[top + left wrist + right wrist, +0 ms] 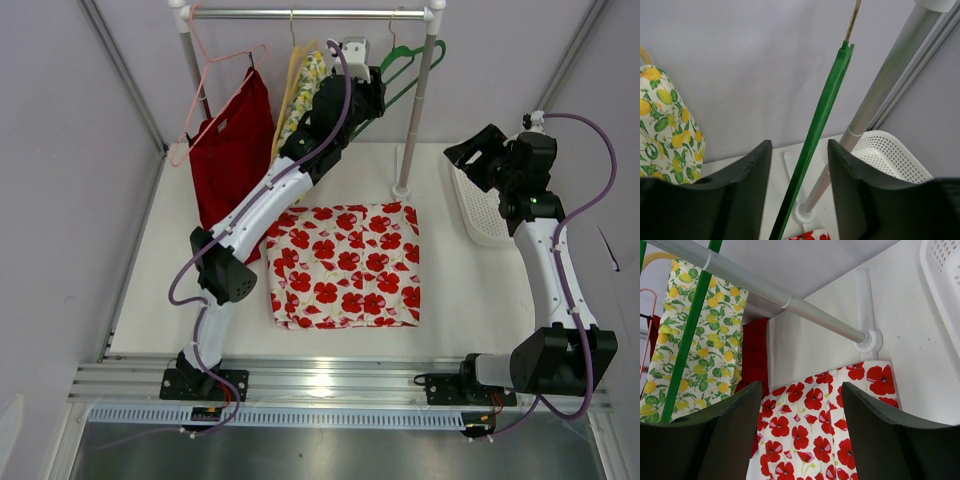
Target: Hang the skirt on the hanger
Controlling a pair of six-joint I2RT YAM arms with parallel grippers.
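Skirt first: the white fabric skirt printed with large red flowers with dark centres (pixel 345 265) lies folded flat, roughly rectangular, on the white worktop (pixel 460 300) in the top view, between the two arms and just in front of the rail post's foot. I judge it light, limp and quick to bunch or unfold. I cannot tell which edge is the waist, so I would pinch a corner through all the layers. The thin green wire-like hanger (pixel 418 58) hangs at the right end of the silver clothes rail (pixel 310 13), with the left pincer (pixel 375 92) raised to it. The right pincer (pixel 468 152) hovers beside the white perforated basket (pixel 482 215), well apart from the skirt.

From the left wrist, the pincer is released: its jaws stand either side of the hanger's green arm and do not touch it that I can see. The hanger looks light, stiff and smooth, likely to swing or slip. I would clench on the sloping arm, close under the hook.

From the right wrist, the jaws are spread with nothing between them. The skirt shows beyond them on the worktop, and the yellow-lemon print garment (pixel 705 340) hangs off to one side.
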